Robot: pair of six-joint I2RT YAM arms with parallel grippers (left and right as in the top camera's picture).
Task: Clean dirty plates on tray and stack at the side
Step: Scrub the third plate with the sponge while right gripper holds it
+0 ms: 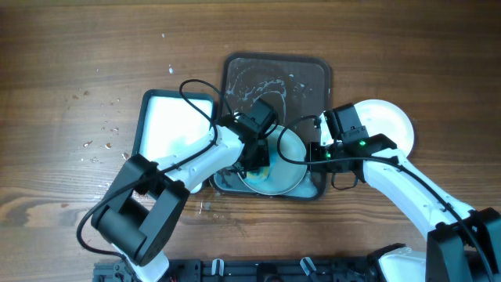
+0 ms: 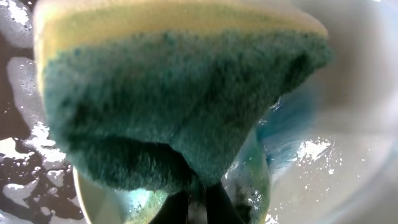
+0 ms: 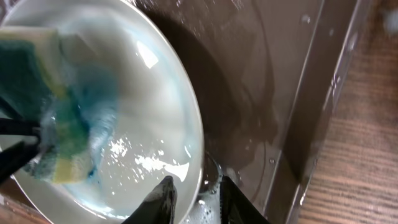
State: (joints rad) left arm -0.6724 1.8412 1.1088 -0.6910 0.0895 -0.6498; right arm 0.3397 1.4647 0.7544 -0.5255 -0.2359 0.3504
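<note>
From above, the left tool (image 1: 258,160) is gripping a sponge (image 1: 263,169) and pressing it into a plate (image 1: 290,153) that is sitting over the near half of the tray (image 1: 274,74). The right tool (image 1: 317,153) is open around the right rim of the same plate. A white plate at the side (image 1: 389,117) is lying on the desk (image 1: 78,63) just right of the tray, so at least one plate is looking finished. I cannot tell from here whether it is one plate or two stacked. In the left wrist view, the sponge is filling most of the picture with its green side toward the camera, and the dark fingers at the bottom are pinching it. A blue smear (image 2: 289,127) is showing on the plate just beside the sponge, so this plate is not clean yet, and foam (image 2: 18,71) is lying on the tray at the left. In the right wrist view, the plate is standing tilted, its rim is passing between the two fingers (image 3: 163,199) that are about to close on it, and the sponge is touching its far side above the wet tray. By my judgement, the rest of the scrubbing and then the stacking are remaining.
</note>
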